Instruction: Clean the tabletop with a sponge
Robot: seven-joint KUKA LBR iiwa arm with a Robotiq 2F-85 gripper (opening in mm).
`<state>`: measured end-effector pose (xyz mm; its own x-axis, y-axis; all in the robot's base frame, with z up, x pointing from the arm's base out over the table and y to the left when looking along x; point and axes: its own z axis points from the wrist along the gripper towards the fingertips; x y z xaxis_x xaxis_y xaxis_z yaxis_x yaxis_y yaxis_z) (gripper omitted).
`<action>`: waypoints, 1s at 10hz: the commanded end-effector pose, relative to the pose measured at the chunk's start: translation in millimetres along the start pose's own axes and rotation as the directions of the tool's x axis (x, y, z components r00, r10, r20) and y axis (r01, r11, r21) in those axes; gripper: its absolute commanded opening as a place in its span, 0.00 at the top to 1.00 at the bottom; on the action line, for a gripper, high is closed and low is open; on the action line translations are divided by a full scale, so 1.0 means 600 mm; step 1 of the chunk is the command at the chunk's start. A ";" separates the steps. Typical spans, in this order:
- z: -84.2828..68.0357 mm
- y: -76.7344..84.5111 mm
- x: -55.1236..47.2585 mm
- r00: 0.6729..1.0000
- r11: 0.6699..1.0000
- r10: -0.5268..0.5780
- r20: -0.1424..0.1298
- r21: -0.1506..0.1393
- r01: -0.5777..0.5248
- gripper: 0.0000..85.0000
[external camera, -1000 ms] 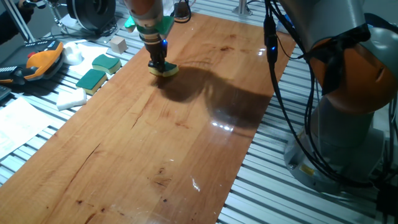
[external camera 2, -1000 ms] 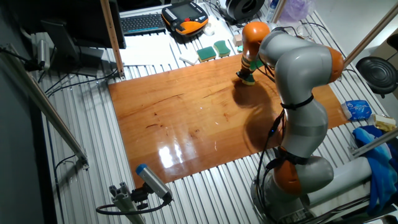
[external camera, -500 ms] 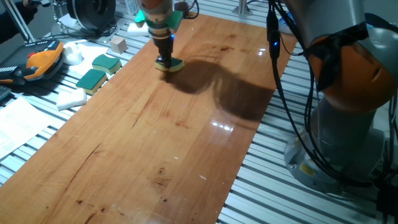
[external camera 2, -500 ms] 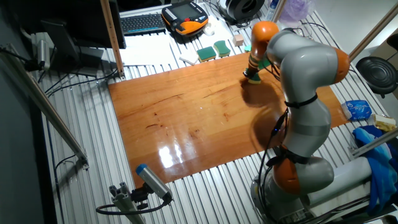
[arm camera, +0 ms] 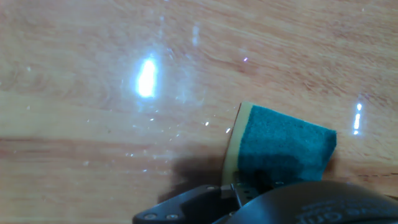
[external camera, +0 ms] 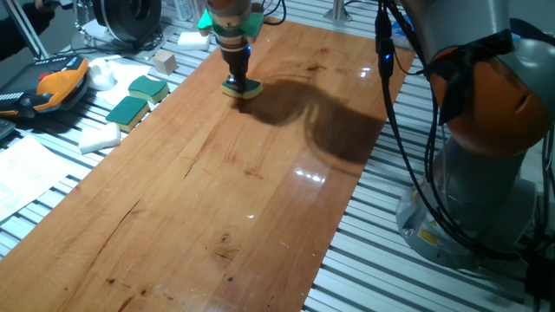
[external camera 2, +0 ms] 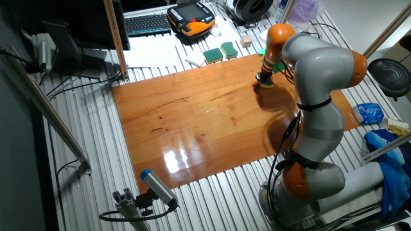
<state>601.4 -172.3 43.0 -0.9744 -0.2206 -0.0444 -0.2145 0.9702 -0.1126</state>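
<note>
The tabletop [external camera: 217,191] is a long glossy reddish-brown board; it also shows in the other fixed view [external camera 2: 205,122] and fills the hand view [arm camera: 93,93]. The sponge [external camera: 242,88], teal-green over yellow foam, lies flat on the board near its far end. It also shows in the other fixed view [external camera 2: 264,81] and the hand view [arm camera: 280,146]. My gripper [external camera: 238,80] points straight down and is shut on the sponge, pressing it on the wood. In the other fixed view the gripper [external camera 2: 265,76] is visible at the tip of the arm.
Two spare green-and-yellow sponges [external camera: 139,98] and a white foam block [external camera: 100,137] lie on the aluminium slats left of the board. An orange pendant [external camera: 56,82] and a small wooden cube [external camera: 163,61] lie beyond them. The robot base [external camera: 486,173] stands to the right.
My gripper has slid the sponge along the board, toward its far end and to the right, staying pressed on the wood.
</note>
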 end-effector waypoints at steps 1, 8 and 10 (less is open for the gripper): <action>-0.003 0.009 0.002 1.000 1.000 0.005 0.000 0.000 -0.005 1.00; -0.002 0.076 0.013 0.997 0.997 0.071 0.013 0.019 -0.071 1.00; -0.005 0.072 0.003 0.997 0.997 0.070 0.011 0.022 -0.071 1.00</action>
<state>589.6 -130.0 40.7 -0.9862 -0.1530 -0.0625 -0.1439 0.9809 -0.1310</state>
